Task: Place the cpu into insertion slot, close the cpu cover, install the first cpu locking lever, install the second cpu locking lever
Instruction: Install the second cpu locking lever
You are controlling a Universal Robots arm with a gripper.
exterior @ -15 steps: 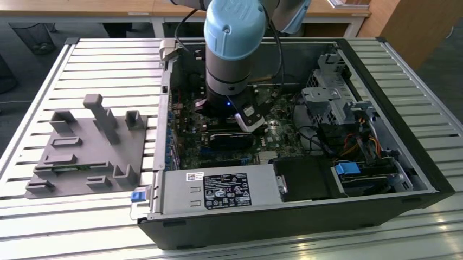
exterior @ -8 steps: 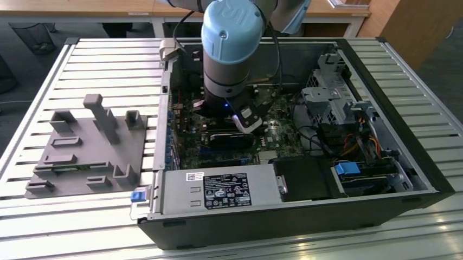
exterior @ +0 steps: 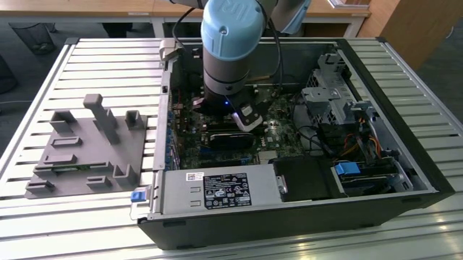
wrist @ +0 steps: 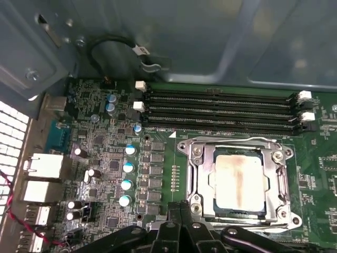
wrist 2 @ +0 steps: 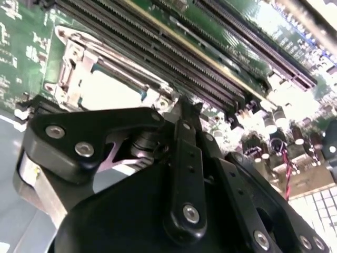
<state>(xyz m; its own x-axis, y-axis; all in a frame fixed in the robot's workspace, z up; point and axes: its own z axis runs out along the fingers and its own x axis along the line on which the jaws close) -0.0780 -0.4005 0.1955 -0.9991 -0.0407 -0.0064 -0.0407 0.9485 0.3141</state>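
Note:
The cpu (wrist: 239,179), a pale square chip with a brownish smear, lies in the insertion slot on the green board, and the slot itself is hidden beneath it. The cpu cover (wrist: 201,174), a silvery frame, lies flat around the chip with the chip showing through its window. Thin wire levers run along the socket's edges. My gripper (wrist: 180,206) hovers just beside the socket's edge, its dark fingers together and holding nothing. In the second wrist view the cpu (wrist 2: 113,94) and cover (wrist 2: 71,63) sit just beyond the fingers (wrist 2: 184,137). In the exterior view my gripper (exterior: 248,123) is low inside the open computer case.
Long black memory slots (wrist: 221,108) run beside the socket. Capacitors (wrist: 128,166) and rear ports (wrist: 45,166) stand on the board. The case wall (wrist: 210,42) rises close behind. A power supply (exterior: 217,189) and drive cage (exterior: 340,103) crowd the case; a grey fixture (exterior: 87,146) sits outside.

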